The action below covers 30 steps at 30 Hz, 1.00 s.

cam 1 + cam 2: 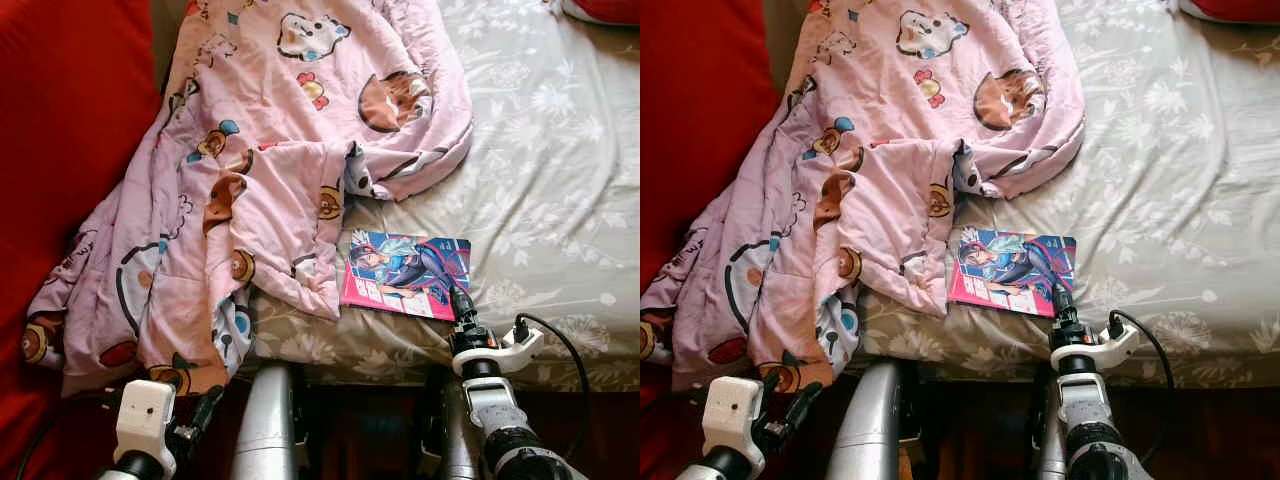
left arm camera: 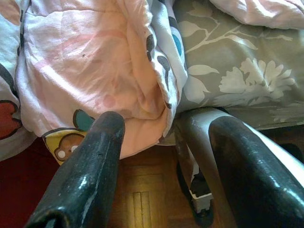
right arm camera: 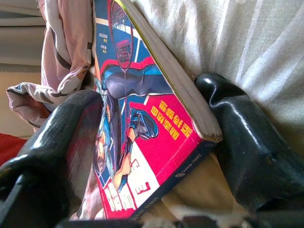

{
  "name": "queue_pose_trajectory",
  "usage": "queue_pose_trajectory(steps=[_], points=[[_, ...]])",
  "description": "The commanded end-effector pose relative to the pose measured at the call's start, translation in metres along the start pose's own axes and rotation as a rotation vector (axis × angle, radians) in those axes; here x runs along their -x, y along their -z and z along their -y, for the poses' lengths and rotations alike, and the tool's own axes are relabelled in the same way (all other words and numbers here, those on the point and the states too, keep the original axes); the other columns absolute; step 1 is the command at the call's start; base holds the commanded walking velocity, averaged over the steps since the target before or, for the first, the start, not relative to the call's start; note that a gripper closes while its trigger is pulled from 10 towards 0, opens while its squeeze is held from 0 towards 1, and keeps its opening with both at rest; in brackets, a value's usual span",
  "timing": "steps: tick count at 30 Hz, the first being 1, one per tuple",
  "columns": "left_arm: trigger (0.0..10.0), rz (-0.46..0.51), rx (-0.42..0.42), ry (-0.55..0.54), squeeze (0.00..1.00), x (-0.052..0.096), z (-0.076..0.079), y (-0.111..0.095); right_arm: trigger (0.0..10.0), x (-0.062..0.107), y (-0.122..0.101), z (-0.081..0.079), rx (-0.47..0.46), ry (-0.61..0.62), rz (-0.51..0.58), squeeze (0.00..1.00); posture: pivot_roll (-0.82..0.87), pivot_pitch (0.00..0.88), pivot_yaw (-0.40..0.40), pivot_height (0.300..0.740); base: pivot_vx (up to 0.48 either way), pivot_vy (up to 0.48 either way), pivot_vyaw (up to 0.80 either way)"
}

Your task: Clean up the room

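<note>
A comic book (image 1: 408, 272) with a colourful cover lies on the grey flowered bed sheet (image 1: 540, 150), close to the bed's front edge. My right gripper (image 1: 461, 303) is at the book's near right corner. In the right wrist view its fingers (image 3: 247, 142) stand open on either side of that corner, one under the book (image 3: 142, 123) against the sheet and one over the cover. A crumpled pink cartoon blanket (image 1: 270, 150) covers the left of the bed and hangs over its front. My left gripper (image 1: 195, 405) is open, low by that hanging blanket (image 2: 90, 71).
A tall red padded surface (image 1: 60, 150) runs along the left of the bed. A red pillow (image 1: 610, 8) lies at the far right corner. Below the bed edge is wooden floor (image 2: 137, 199). A black cable (image 1: 560, 335) loops off my right wrist.
</note>
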<state>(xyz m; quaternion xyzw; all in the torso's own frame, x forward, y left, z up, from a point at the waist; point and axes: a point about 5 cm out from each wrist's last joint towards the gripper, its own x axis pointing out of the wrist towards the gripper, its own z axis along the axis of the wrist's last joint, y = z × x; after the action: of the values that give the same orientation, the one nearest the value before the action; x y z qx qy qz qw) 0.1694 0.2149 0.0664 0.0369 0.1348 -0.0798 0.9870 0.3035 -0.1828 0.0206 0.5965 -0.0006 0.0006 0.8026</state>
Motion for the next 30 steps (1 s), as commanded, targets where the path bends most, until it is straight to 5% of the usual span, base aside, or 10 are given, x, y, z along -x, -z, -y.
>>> queue_pose_trajectory(steps=[1,20,22,23,24,30], points=[[10.0,-0.05,-0.014,-0.028,0.0,0.009,-0.008,0.007,10.0,0.013,0.035,0.009,-0.073,0.074,-0.121,0.0,0.37,0.378,0.189,0.577,0.0,0.0,0.0],[10.0,-0.058,-0.02,-0.03,0.0,0.011,-0.009,0.006,10.0,0.012,0.051,0.004,-0.075,0.052,-0.221,0.0,0.37,0.376,0.188,0.577,0.0,0.0,0.0],[10.0,-0.058,-0.021,-0.03,0.0,0.011,-0.009,0.006,2.4,0.012,0.052,0.004,-0.075,0.044,-0.229,0.0,0.37,0.376,0.188,0.577,0.0,0.0,0.0],[10.0,-0.059,-0.021,-0.03,0.0,0.011,-0.009,0.007,2.4,0.012,0.052,0.003,-0.075,0.042,-0.231,0.0,0.37,0.374,0.188,0.577,0.0,0.0,0.0],[10.0,-0.058,-0.021,-0.029,0.0,0.01,-0.009,0.007,0.0,0.012,0.052,0.003,-0.074,0.042,-0.231,0.0,0.37,0.374,0.188,0.577,0.0,0.0,0.0],[10.0,-0.054,-0.021,-0.028,0.0,0.007,-0.008,0.007,0.0,0.013,0.049,0.006,-0.07,0.054,-0.224,0.0,0.37,0.367,0.184,0.577,0.0,0.0,0.0]])
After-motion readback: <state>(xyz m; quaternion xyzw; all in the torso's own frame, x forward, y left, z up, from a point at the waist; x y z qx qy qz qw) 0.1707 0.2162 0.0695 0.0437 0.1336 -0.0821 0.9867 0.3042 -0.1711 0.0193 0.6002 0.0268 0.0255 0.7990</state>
